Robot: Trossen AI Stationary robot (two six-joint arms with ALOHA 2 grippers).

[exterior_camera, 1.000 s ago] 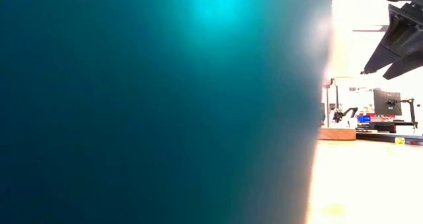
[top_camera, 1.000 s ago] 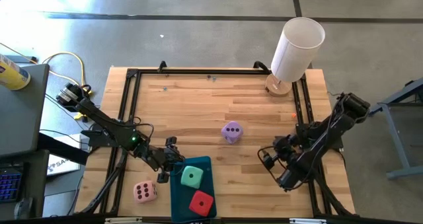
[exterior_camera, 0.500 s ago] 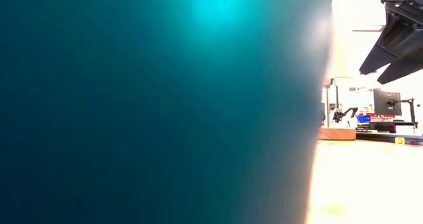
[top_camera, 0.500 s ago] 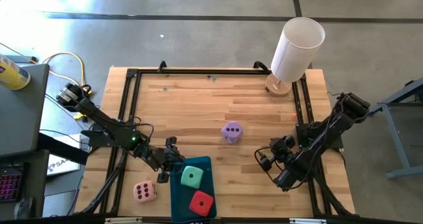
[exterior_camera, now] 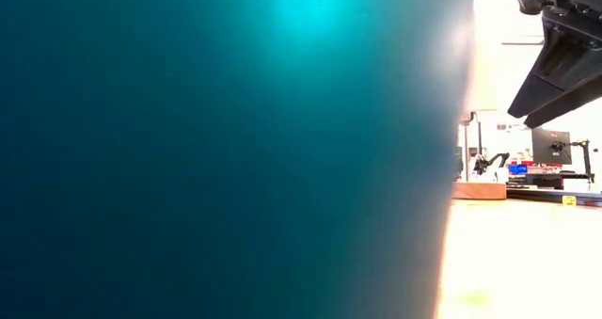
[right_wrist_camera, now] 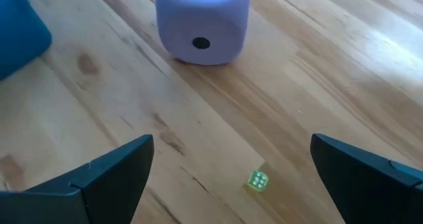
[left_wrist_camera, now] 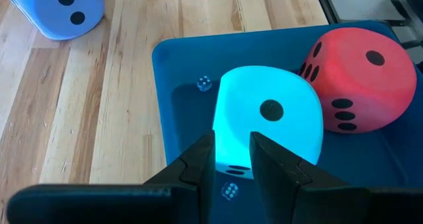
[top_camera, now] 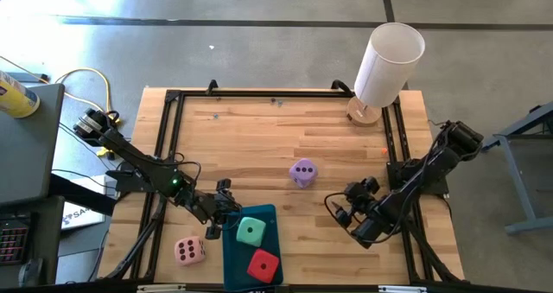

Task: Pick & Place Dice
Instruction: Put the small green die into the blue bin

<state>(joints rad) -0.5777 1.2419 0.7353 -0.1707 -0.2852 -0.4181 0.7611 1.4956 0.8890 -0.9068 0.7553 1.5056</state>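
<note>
A teal tray [top_camera: 233, 258] lies at the table's near edge. On it rest a mint green die [top_camera: 251, 232] and a red die [top_camera: 263, 264]. A pale pink die [top_camera: 189, 251] sits on the wood left of the tray, and a lilac die [top_camera: 302, 173] sits mid-table. My left gripper [left_wrist_camera: 232, 151] hangs over the tray's left rim, its fingers a narrow gap apart, just in front of the green die [left_wrist_camera: 271, 112]. My right gripper [right_wrist_camera: 231, 145] stands wide open above bare wood right of the tray. A tiny green die [right_wrist_camera: 258, 180] lies below it. My left gripper's fingertips [left_wrist_camera: 205, 148] are close to the green die. I cannot tell whether they touch it. Nothing shows pinched between them.
Two tiny dice [left_wrist_camera: 204, 84] [left_wrist_camera: 229, 191] lie on the tray floor beside the green die. A white cylinder [top_camera: 389, 64] stands at the far right corner. A black frame [top_camera: 173, 129] runs along the table's edges. The tray's wall [exterior_camera: 235, 150] blocks most of the low view.
My right gripper has gone toward the table's left edge and a little down, rolling at the wrist, and has stayed wide open. The left gripper and all the dice have kept still.
</note>
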